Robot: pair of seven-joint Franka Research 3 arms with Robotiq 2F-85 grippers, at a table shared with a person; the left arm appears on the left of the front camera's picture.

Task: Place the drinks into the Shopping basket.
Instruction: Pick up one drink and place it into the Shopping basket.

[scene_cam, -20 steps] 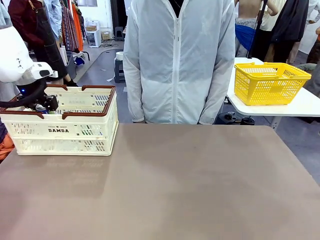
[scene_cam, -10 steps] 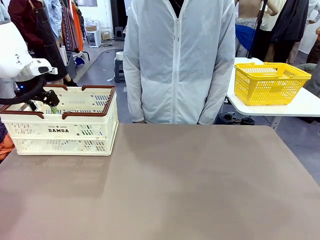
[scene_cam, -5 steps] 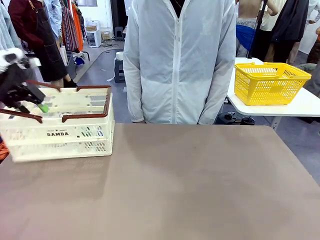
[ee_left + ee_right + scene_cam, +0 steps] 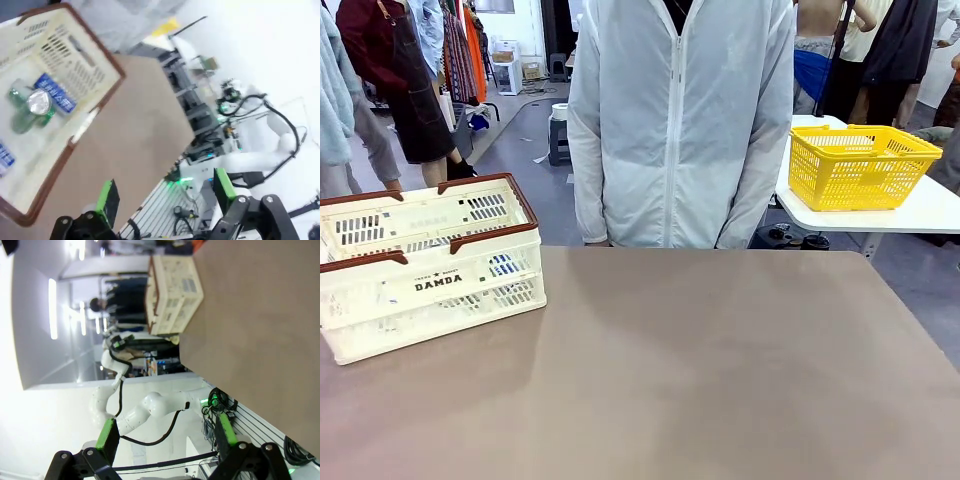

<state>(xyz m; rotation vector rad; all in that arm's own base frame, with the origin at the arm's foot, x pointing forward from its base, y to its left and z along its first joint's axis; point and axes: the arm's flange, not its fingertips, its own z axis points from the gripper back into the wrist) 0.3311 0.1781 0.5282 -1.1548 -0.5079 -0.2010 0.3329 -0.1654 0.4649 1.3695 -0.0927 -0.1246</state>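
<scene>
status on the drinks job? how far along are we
Looks essentially done. Cans lie inside the Shopping basket: the left wrist view shows a blue can and a green can on its floor, with another blue one at the picture edge. Nothing is in hand: the left gripper and right gripper are both open and empty. No drinks remain on the table.

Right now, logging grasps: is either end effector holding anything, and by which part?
Nothing is held. The left end effector and the right end effector are open and empty.
</scene>
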